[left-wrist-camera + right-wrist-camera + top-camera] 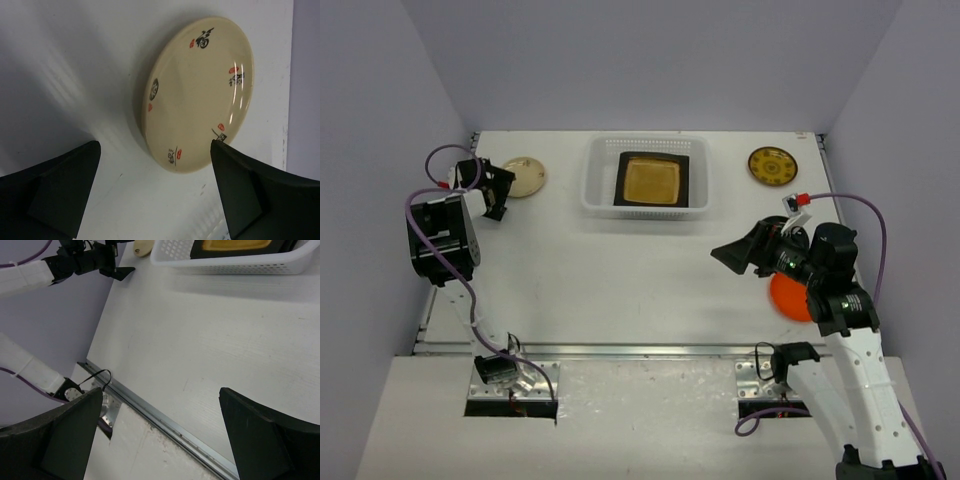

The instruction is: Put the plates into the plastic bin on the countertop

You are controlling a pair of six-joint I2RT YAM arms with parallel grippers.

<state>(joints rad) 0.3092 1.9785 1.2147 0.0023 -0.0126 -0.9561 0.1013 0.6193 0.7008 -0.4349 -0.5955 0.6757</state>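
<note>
- Top external: bin sits at the far middle of the countertop, one amber plate lying flat inside it.
- Cream plate lies on the far left, outside the bin; yellow plate on the far right, also outside.
- Orange plate is at the near right, partly hidden under the right arm.
- Left gripper is just beside the cream plate, on its near-left side.
- Left wrist: left gripper has its fingers spread wide, pinching nothing. Cream plate lies flat ahead of them, its rim close to the right-hand fingertip; cannot tell if they touch.
- Right gripper hangs above bare countertop right of centre, pointing left, well apart from the bin.
- Right wrist: right gripper is spread wide, nothing between its fingers. Below it are the countertop and the metal rail; the bin with the amber plate is at the top.
</note>
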